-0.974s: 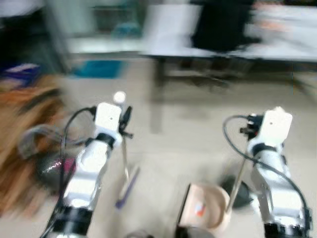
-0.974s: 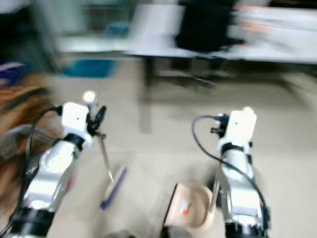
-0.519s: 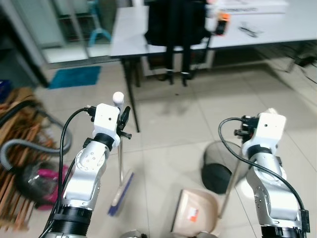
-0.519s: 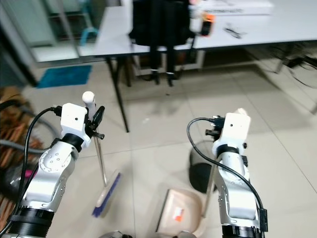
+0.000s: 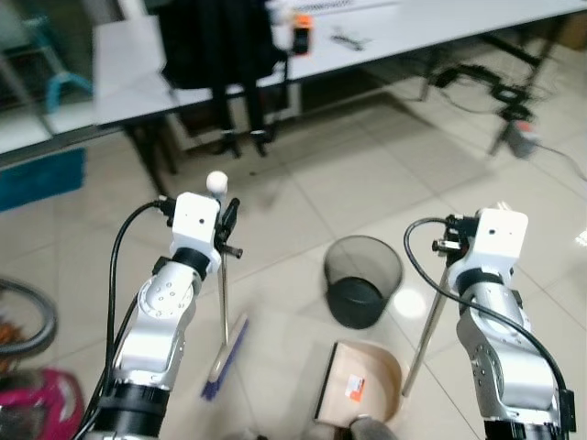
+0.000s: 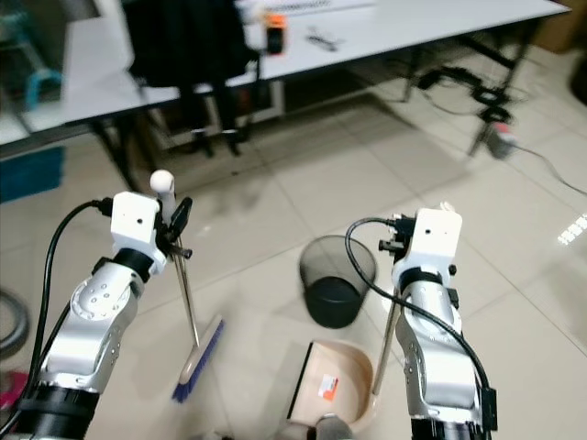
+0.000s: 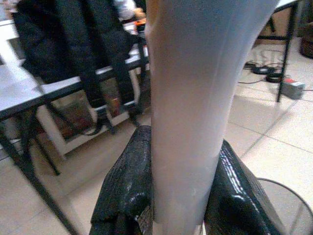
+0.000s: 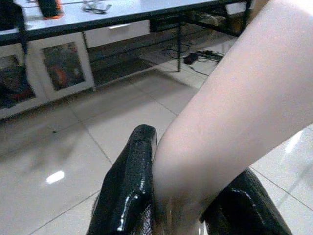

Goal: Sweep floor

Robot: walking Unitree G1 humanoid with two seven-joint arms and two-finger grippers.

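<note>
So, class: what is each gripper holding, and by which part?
The left gripper clamps the broom near the top of its handle. The right gripper clamps the dustpan at the top of its long handle.

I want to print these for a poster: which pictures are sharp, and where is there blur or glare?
Left eye view: mostly sharp, softer toward the far table; a bright ceiling-light reflection lies on the tiles beside the black waste bin. Left wrist view: the broom handle between the left pincer fingers is so close it blurs. Right wrist view: the dustpan handle in the right pincer is equally blurred; the tiles show glare.
</note>
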